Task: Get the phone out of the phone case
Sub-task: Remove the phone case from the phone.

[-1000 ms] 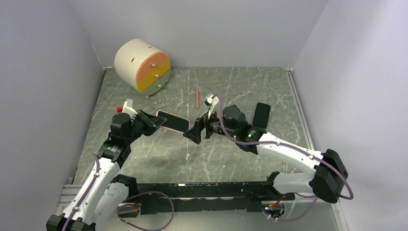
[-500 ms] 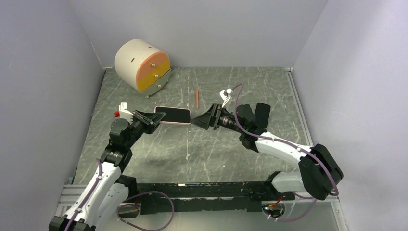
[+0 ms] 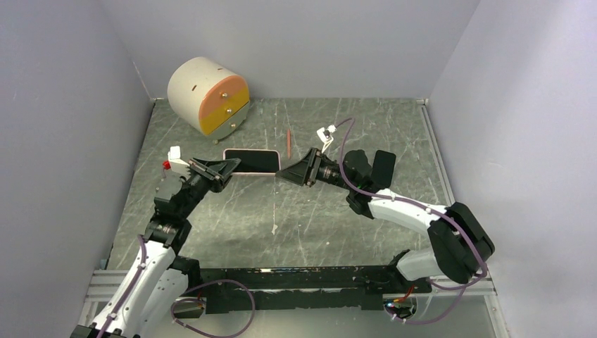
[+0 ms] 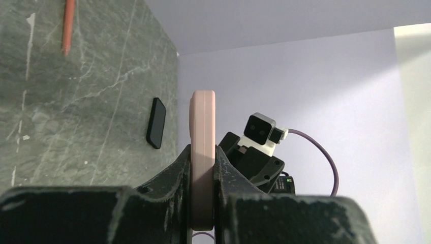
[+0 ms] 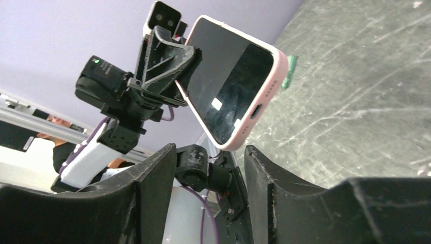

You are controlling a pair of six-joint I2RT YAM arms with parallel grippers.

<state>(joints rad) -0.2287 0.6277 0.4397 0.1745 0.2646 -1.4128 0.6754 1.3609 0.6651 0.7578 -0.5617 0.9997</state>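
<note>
Left gripper (image 3: 222, 169) is clamped on one short end of the pink phone case (image 4: 203, 117). It holds the case off the table (image 3: 338, 218) with the phone (image 5: 231, 76) seated inside, its dark screen facing up in the overhead view. The task's main step looks not yet done.

Right gripper (image 5: 208, 152) has its jaws apart around the free end. From its own wrist camera the case's lower corner, beside the charging port, sits between the fingers with a gap on both sides.

The likely failure is that these jaws close on case and phone together. A pull would then drag the whole bundle rather than peel the case off. Because the left grip covers only a short stretch of the end, such a tug could lever the case out and drop it. A bite on the corner alone could also twist and slip.

Further out, a black phone-shaped slab (image 3: 384, 167) lies flat beside the right arm. A red pencil (image 3: 288, 143) lies behind the phone, and a round drawer unit (image 3: 208, 95) sits in the far left corner.
</note>
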